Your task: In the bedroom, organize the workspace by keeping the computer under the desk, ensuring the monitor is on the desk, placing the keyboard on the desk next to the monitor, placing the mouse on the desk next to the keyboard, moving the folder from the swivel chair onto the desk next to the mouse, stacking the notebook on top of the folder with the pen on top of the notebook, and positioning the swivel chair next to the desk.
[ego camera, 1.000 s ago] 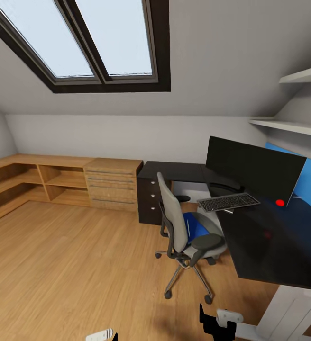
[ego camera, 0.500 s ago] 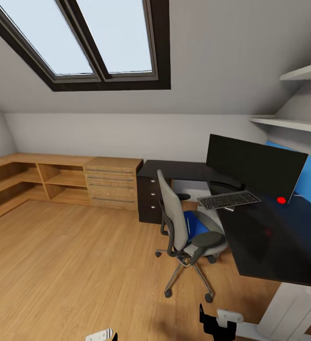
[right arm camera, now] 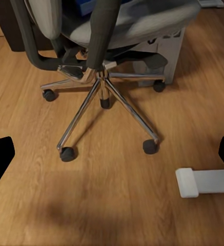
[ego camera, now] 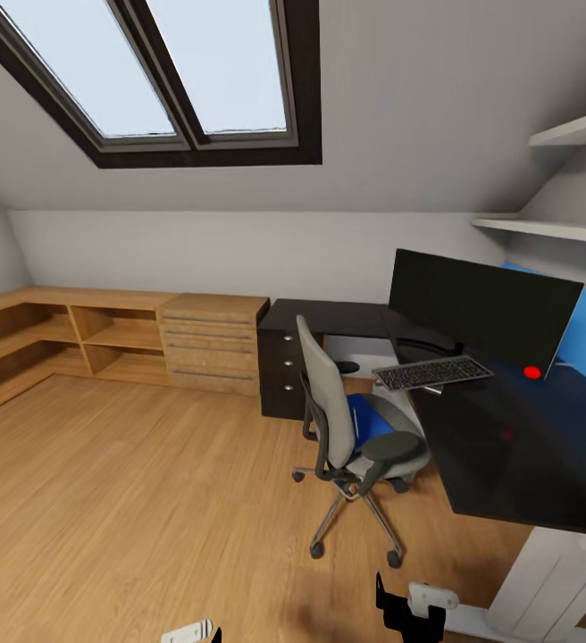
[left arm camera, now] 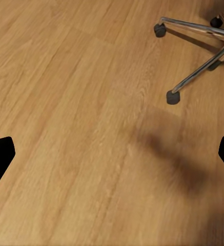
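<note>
Currently both my pincers, left [left arm camera: 112, 154] and right [right arm camera: 112, 154], gape empty; bright blue folder [ego camera: 367, 422] lies on grey swivel chair [ego camera: 351, 438] seat beside black bench [ego camera: 507, 446].

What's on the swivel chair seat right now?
The blue folder lies on the swivel chair seat. The backrest and armrest cover part of it, so whether anything else lies there cannot be told.

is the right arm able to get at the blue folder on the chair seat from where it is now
Probably not yet. The right gripper hangs low, short of the swivel chair, whose armrest and backrest flank the folder.
</note>
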{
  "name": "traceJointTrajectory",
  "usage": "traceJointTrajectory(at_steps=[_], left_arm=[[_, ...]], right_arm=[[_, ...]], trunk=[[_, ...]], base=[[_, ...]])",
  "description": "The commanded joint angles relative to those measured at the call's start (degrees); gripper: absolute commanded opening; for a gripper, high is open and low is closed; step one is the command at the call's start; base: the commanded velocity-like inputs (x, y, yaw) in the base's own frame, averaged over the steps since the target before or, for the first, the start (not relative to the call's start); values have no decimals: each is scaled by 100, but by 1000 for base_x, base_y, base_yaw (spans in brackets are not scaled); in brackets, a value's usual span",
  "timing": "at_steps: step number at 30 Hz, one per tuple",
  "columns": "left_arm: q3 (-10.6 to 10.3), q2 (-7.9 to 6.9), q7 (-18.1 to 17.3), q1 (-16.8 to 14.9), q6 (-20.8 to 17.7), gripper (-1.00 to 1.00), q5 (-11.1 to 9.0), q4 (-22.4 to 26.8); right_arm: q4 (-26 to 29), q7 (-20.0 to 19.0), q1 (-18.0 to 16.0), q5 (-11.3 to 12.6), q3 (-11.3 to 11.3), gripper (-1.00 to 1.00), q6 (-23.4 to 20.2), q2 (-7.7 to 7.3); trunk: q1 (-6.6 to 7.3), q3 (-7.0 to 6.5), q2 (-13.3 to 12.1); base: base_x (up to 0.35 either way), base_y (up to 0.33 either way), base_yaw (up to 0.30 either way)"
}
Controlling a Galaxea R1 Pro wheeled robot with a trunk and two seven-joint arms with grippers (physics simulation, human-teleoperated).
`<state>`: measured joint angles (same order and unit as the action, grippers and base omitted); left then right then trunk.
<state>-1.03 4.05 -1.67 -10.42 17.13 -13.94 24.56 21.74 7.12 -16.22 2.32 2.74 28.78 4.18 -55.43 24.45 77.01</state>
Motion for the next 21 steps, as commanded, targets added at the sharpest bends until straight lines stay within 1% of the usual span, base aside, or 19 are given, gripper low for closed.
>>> traceJointTrajectory(at_steps=[1,21], left_arm=[[-11,-1,-17,-4,18,100,-56,-5],[-11,-1,-17,-4,18,100,-56,-4]], right_arm=[[-3,-17,-4,23,19,100,23,4],[-3,-17,-4,19,16,100,23,4]], trunk=[[-22,25,45],[-462,384,847]], base=[[0,0,0],[0,0,0]])
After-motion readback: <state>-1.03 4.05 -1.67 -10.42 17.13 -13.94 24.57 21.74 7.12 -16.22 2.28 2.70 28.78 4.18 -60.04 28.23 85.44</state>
